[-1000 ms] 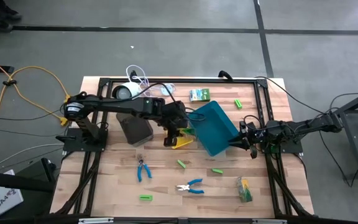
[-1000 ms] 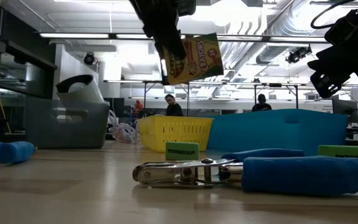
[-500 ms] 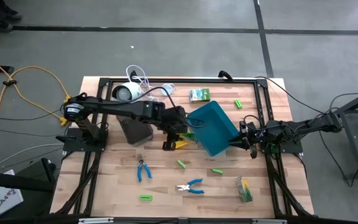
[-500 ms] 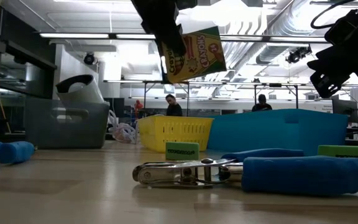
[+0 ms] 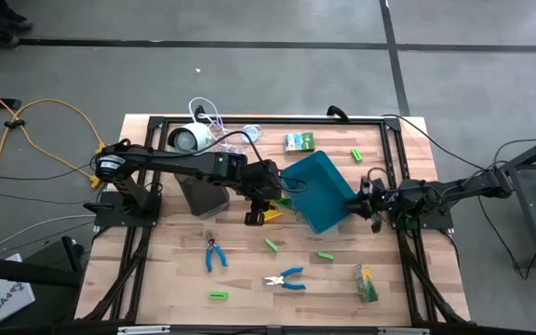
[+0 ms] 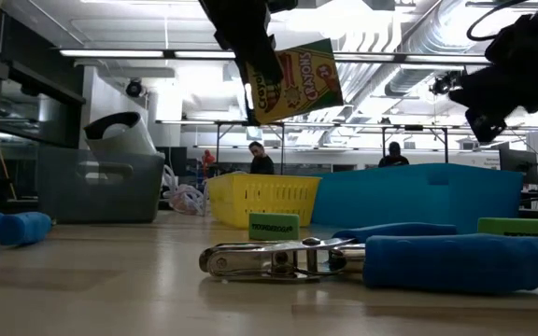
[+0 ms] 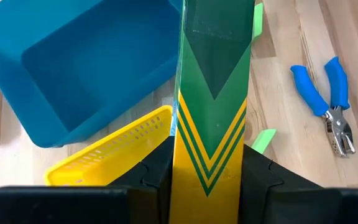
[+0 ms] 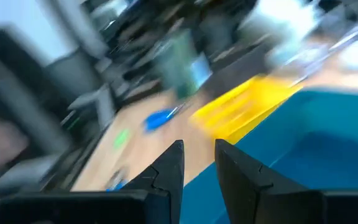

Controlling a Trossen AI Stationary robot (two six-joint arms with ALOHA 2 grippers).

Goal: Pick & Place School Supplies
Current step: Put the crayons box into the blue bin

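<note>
Two arms, high view: left gripper (image 5: pixel 266 191) raised above the yellow tray (image 5: pixel 273 213), blue tray (image 5: pixel 319 189) just beside it; right gripper (image 5: pixel 368 199) at that blue tray's far edge.
Loose supplies, high view: two blue-handled pliers (image 5: pixel 215 254) and (image 5: pixel 288 278) on the table (image 5: pixel 166 270) nearer the front edge than the left gripper, green blocks (image 5: pixel 272 245) scattered among them.
Low view: left gripper clamped on a green-and-yellow crayon box (image 6: pixel 292 81), lifted clear above the yellow tray (image 6: pixel 261 199); right gripper (image 6: pixel 493 79) above the blue tray (image 6: pixel 418 194).
Left wrist view: crayon box (image 7: pixel 210 99) pinched between the fingers (image 7: pixel 153 171), trays beneath.
Right wrist view: fingers (image 8: pixel 168 168) slightly apart, nothing seen between them, over the blue tray (image 8: pixel 291 155).
</note>
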